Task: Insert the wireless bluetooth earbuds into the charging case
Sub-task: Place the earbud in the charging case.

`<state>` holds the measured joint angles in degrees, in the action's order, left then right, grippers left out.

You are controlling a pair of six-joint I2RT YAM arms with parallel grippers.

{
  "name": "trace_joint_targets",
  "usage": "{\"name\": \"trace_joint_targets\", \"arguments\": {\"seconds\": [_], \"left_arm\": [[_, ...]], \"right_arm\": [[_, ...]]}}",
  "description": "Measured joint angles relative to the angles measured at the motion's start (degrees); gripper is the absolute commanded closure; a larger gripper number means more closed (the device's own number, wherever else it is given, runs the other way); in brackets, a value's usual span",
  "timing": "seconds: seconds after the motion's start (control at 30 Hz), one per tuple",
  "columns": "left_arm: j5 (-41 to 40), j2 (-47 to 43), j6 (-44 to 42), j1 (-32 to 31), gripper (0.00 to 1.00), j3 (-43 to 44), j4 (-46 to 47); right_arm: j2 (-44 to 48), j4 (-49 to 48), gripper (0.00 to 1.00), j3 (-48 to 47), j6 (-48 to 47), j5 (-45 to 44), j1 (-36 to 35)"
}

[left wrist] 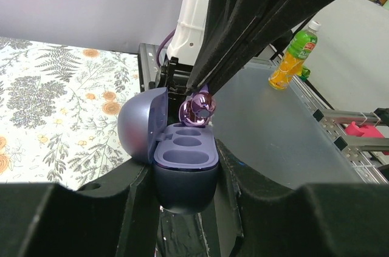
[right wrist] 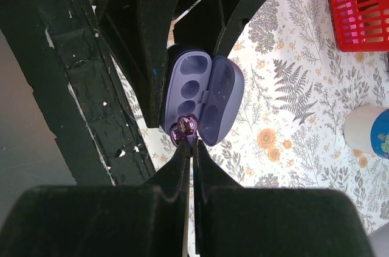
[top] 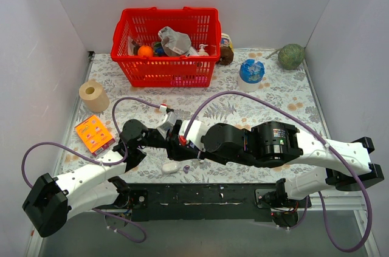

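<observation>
While the left gripper (left wrist: 185, 199) clamps the charging case (left wrist: 185, 154), lid open, close to the table's (top: 285, 96) near edge, the right gripper (right wrist: 189, 143) pinches one purple earbud (left wrist: 197, 111) at the case rim, just beside the wells; both grippers crowd together.

Open lavender case (left wrist: 185, 175), purple earbud (left wrist: 197, 111) at edge
</observation>
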<state>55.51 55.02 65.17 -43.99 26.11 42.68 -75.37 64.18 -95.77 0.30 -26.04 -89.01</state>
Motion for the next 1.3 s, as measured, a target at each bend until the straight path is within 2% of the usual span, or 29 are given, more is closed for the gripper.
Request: {"name": "trace_joint_targets", "arguments": {"seconds": [1.3], "left_arm": [[-1.7,-0.2,-0.5,0.1,1.0,-0.5,0.7]], "right_arm": [[-2.1,0.0,0.99,-0.2,0.0,-1.9,-1.1]]}}
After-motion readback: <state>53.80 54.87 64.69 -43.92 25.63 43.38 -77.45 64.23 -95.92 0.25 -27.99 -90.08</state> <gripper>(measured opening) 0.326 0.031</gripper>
